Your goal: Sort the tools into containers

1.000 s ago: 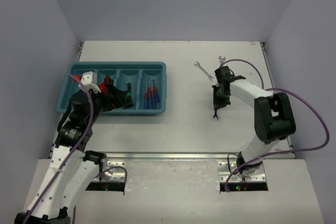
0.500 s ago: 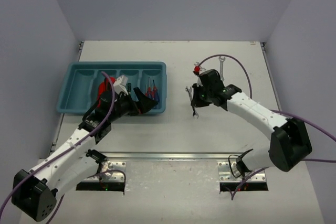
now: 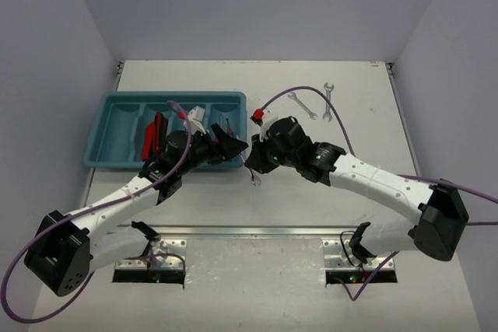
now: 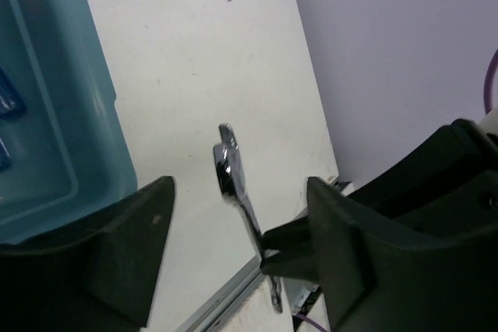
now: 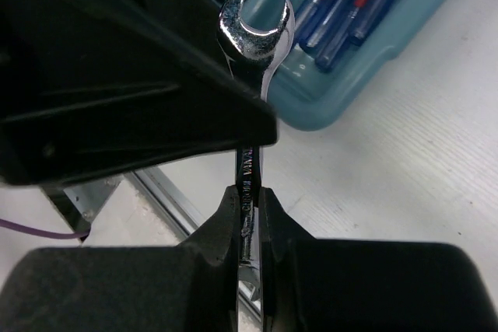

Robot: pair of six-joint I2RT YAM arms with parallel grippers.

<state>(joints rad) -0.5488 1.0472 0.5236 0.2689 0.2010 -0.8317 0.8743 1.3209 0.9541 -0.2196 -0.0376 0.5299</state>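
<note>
Both arms have swung together beside the teal-blue plastic tray (image 3: 175, 96). The right claw (image 5: 247, 201) clenches the silver open-end wrench (image 5: 254, 44), whose long axis points between the fingers of the released left claw (image 4: 240, 192).

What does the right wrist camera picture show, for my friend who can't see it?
The right gripper pinches a silver open-end metal wrench in its shut jaws, forked end up. Behind it lies the teal-blue plastic tray holding thin blue-and-red-handled screwdrivers; a big black shape fills the left.
</note>
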